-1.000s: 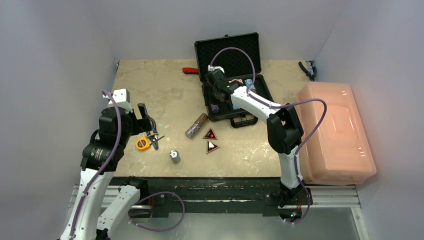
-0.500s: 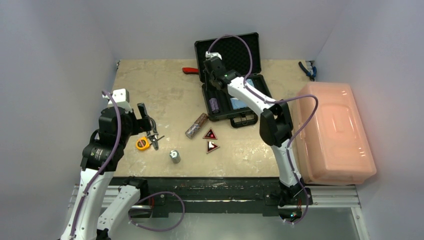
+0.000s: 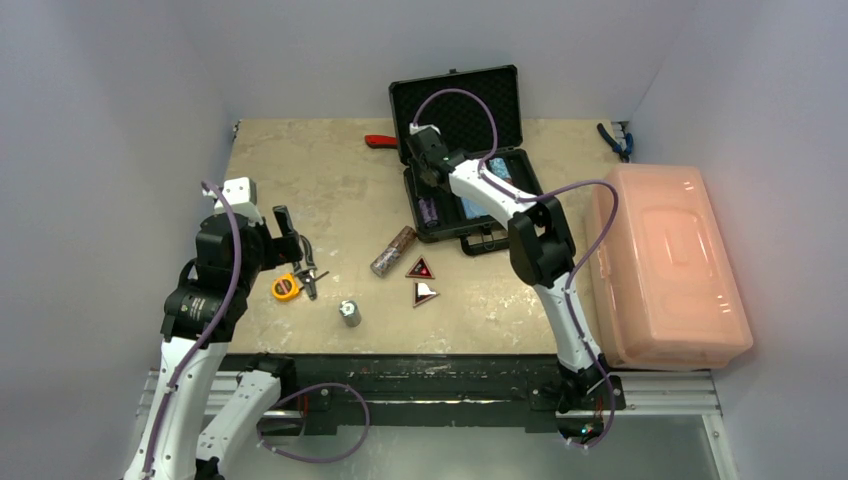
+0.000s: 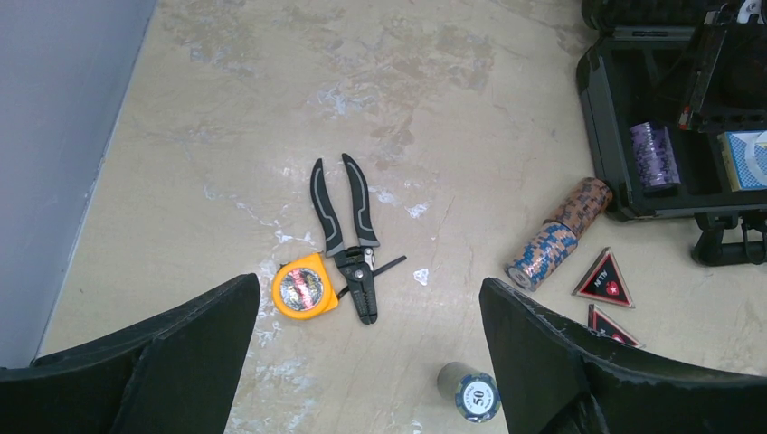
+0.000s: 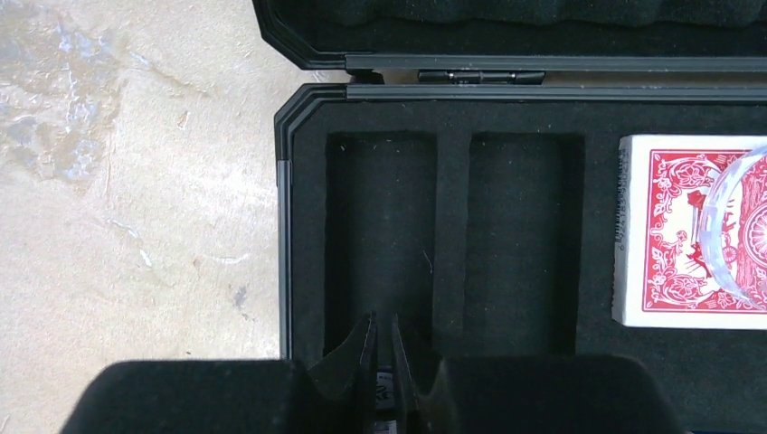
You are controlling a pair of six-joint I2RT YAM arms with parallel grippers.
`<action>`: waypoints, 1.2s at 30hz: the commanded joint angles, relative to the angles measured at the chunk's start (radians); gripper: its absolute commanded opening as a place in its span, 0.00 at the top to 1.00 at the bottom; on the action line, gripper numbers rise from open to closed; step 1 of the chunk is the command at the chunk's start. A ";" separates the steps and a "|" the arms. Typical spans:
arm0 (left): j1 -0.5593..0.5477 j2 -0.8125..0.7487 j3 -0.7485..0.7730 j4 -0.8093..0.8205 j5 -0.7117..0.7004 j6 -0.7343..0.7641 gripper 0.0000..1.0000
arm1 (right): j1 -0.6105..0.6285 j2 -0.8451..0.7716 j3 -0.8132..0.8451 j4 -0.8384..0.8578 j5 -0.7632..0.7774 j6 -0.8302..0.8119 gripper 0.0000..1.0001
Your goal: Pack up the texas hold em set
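The texas hold em set's black briefcase (image 3: 470,100) lies open at the far side of the table (image 3: 300,170), with a purple chip stack (image 3: 430,211) and a red card deck (image 5: 674,231) in its foam. The right gripper (image 5: 382,324) hangs over the leftmost slot, its fingers almost together and holding nothing. A lying chip stack (image 3: 393,250), two triangular markers (image 3: 420,267) and a short upright stack (image 3: 349,312) sit outside the case. The left gripper (image 4: 366,303) hovers with its fingers spread wide.

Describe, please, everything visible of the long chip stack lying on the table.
The chip stack is a long cylinder of poker chips lying on its side, diagonally, on the beige table. Its far half looks orange-brown, its near half blue with orange spots. It lies off the black case's near left corner, contact unclear, and close to a red triangular marker but apart from it.
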 commanded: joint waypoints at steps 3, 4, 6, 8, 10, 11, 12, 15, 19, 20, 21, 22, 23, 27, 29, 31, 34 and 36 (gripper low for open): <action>0.011 -0.002 -0.002 0.032 0.018 0.016 0.09 | 0.001 -0.077 -0.071 -0.008 -0.015 -0.016 0.88; 0.012 -0.001 -0.002 0.032 0.019 0.015 0.09 | 0.000 -0.080 -0.079 -0.008 -0.017 -0.014 0.88; 0.012 0.000 -0.002 0.031 0.019 0.016 0.09 | 0.001 -0.086 -0.090 -0.011 -0.016 -0.014 0.89; 0.012 0.000 -0.002 0.032 0.019 0.016 0.09 | 0.003 -0.096 -0.106 -0.011 -0.017 -0.011 0.89; 0.013 0.000 -0.002 0.031 0.019 0.016 0.09 | 0.001 -0.108 -0.125 -0.011 -0.020 -0.007 0.89; 0.014 0.000 -0.002 0.032 0.020 0.016 0.09 | 0.002 -0.115 -0.138 -0.011 -0.021 -0.005 0.89; 0.014 0.002 -0.002 0.032 0.020 0.016 0.09 | 0.001 -0.121 -0.148 -0.010 -0.023 -0.003 0.89; 0.020 0.003 -0.003 0.034 0.023 0.019 0.09 | 0.002 -0.139 -0.173 -0.001 -0.030 0.000 0.88; 0.038 0.014 -0.005 0.036 0.036 0.019 0.09 | 0.002 -0.155 -0.177 -0.003 -0.033 0.000 0.81; 0.038 0.018 -0.006 0.036 0.039 0.020 0.09 | 0.002 -0.162 -0.173 -0.004 -0.032 0.001 0.77; 0.038 0.021 -0.007 0.035 0.042 0.020 0.08 | 0.003 -0.170 -0.170 -0.004 -0.031 -0.001 0.73; 0.038 0.026 -0.007 0.036 0.046 0.021 0.08 | 0.002 -0.178 -0.162 -0.003 -0.031 -0.003 0.69; 0.038 0.033 -0.008 0.036 0.052 0.023 0.08 | 0.002 -0.186 -0.156 -0.002 -0.033 -0.005 0.65; 0.037 0.068 -0.006 0.026 0.087 0.021 0.07 | 0.002 -0.222 -0.122 -0.022 -0.033 -0.014 0.49; 0.037 0.097 0.006 -0.002 0.113 0.004 0.06 | 0.001 -0.258 -0.133 -0.022 -0.031 -0.014 0.43; 0.035 0.126 0.022 -0.044 0.166 -0.018 0.05 | 0.002 -0.302 -0.166 -0.010 -0.031 -0.015 0.37; 0.007 0.140 0.002 -0.070 0.208 -0.050 0.03 | 0.003 -0.383 -0.237 0.025 -0.046 -0.012 0.30; -0.010 0.146 -0.015 -0.092 0.225 -0.074 0.02 | 0.003 -0.431 -0.293 0.044 -0.062 -0.012 0.26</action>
